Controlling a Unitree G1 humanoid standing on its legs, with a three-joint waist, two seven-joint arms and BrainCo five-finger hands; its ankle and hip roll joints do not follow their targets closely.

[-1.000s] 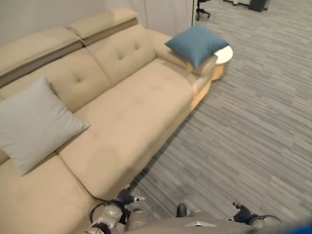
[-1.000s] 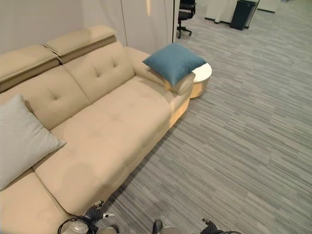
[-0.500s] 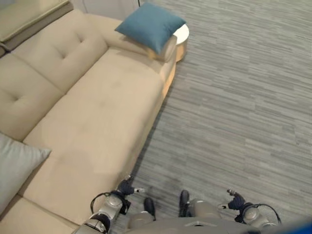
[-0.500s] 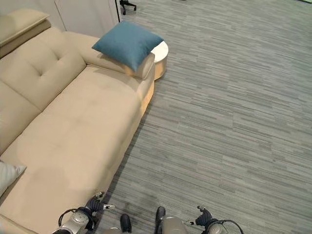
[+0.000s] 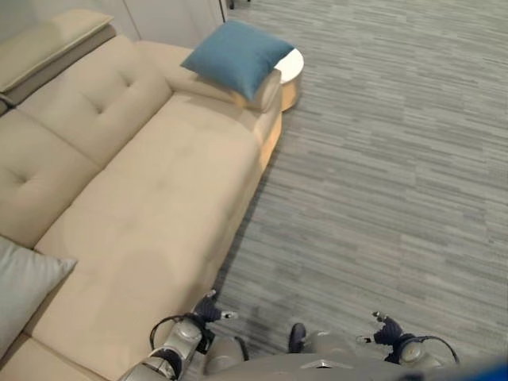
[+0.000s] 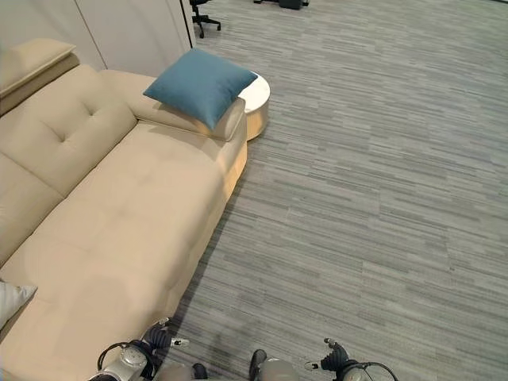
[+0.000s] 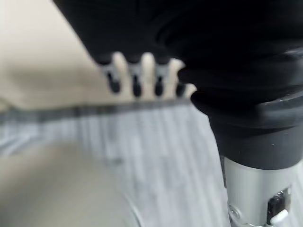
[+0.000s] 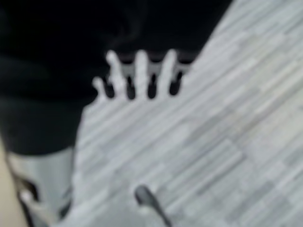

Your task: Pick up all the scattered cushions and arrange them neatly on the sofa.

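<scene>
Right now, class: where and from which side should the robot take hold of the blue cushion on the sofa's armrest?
Probably the blue cushion by its corner overhanging the seat side of the armrest, approached from the seat: that corner juts free, while the round side table crowds the far side.

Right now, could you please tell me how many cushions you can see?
2: a blue cushion rests on the sofa's far armrest, and a grey cushion lies at the near end, cut off by the view's edge. Others may lie out of view.

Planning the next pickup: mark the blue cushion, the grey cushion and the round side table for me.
blue cushion point(image 5: 236, 57), left eye view, middle of its top face
grey cushion point(image 5: 24, 282), left eye view, its visible corner
side table point(image 6: 257, 89), right eye view, white top
</scene>
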